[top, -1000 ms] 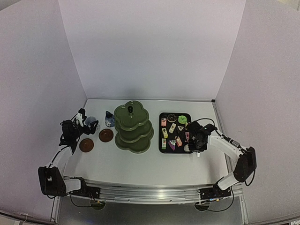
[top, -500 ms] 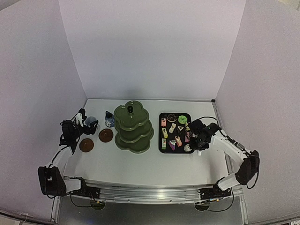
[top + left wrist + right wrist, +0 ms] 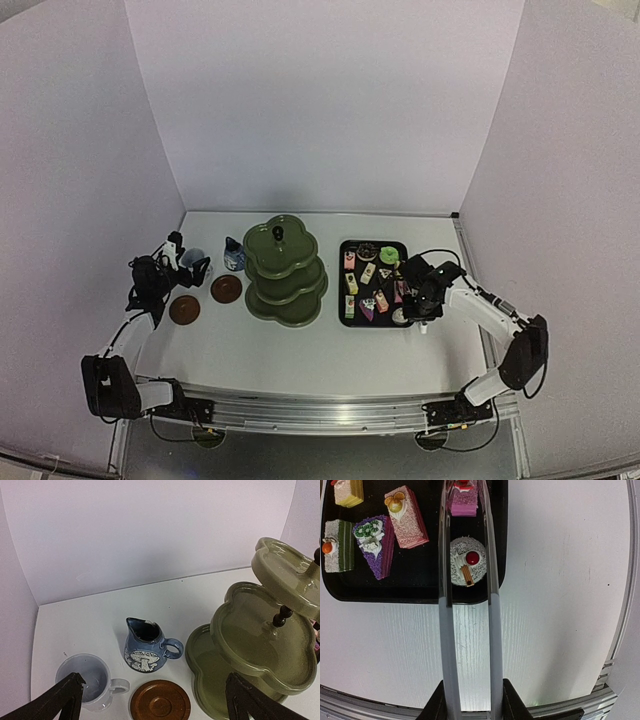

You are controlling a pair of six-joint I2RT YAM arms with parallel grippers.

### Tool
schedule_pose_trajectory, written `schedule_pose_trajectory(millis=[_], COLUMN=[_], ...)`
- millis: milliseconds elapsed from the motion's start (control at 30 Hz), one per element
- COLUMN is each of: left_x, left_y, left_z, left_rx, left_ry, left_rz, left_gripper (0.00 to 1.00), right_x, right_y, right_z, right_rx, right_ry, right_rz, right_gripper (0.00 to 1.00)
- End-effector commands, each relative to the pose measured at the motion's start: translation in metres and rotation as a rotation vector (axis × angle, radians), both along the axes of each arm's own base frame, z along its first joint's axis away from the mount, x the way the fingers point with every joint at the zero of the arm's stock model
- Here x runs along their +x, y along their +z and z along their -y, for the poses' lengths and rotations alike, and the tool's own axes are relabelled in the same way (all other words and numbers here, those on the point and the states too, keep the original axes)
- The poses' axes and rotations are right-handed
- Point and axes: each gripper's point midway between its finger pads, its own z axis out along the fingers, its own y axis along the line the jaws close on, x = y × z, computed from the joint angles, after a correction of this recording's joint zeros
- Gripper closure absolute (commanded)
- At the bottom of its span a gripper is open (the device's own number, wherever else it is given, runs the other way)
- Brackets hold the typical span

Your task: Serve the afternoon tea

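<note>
My right gripper (image 3: 470, 700) is shut on the metal tongs (image 3: 447, 630), whose two arms reach out over the black tray (image 3: 420, 587). A pink cake (image 3: 463, 502) sits between the tong tips, and a round white cake with a red cherry (image 3: 467, 561) lies between the arms nearer me. More small cakes (image 3: 402, 517) lie to the left. My left gripper (image 3: 152, 702) is open and empty, hovering near the white mug (image 3: 87, 680), the blue-and-white pot (image 3: 145, 652), a brown coaster (image 3: 160, 700) and the green three-tier stand (image 3: 260, 635).
In the top view the second coaster (image 3: 184, 309) lies left of the first coaster (image 3: 226, 289). The stand (image 3: 285, 270) is in the middle and the tray (image 3: 344, 300) to its right. White walls close in three sides; a metal rail (image 3: 620, 630) runs along the table's right edge.
The right gripper has squeezed the tongs narrower and shifted slightly over the tray's right side. The left arm has not moved.
</note>
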Motion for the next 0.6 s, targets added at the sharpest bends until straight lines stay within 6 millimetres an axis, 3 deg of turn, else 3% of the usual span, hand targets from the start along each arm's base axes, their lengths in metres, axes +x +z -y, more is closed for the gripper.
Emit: schedule_pose_trajectory(millis=[0, 167, 333, 567], left_x=[0.001, 0.001, 0.001, 0.002], left_y=[0.009, 0.007, 0.006, 0.005], left_z=[0.003, 0.002, 0.003, 0.002], left_rx=[0.008, 0.014, 0.013, 0.018], left_ry=[-0.017, -0.016, -0.017, -0.017], left_rz=[0.036, 0.030, 0.026, 0.027], left_gripper=[0.01, 0.00, 0.00, 0.00], right_x=[0.006, 0.007, 0.003, 0.007], right_y=[0.000, 0.001, -0.001, 0.012], right_z=[-0.006, -0.007, -0.003, -0.001], right_rx=[0.002, 0.007, -0.001, 0.007], right_ry=[0.022, 0.027, 0.014, -0.004], right_rz=[-0.004, 0.001, 0.002, 0.051], right_gripper=[0.87, 0.86, 1.00, 1.00])
